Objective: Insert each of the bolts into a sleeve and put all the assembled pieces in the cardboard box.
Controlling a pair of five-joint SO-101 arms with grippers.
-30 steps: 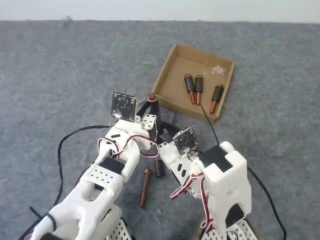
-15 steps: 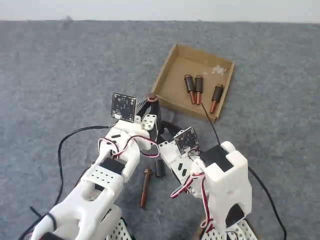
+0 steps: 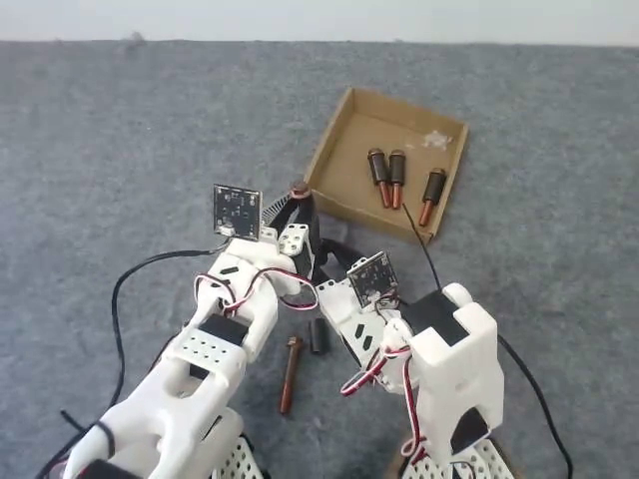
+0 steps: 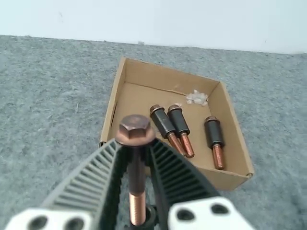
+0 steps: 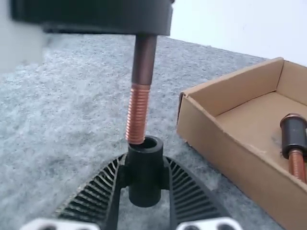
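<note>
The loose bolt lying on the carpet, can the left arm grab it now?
Probably not: the left gripper is shut on another bolt, its tip at the sleeve the right gripper holds.

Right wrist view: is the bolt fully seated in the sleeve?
No: the bolt has only its threaded tip at the rim of the sleeve, and its whole thread is bare above it.

Your white plastic arms (image 3: 215, 349) trail red, white and black wires (image 3: 359, 379); your left hand (image 4: 135, 143) has ribbed black fingers (image 4: 86, 184).
</note>
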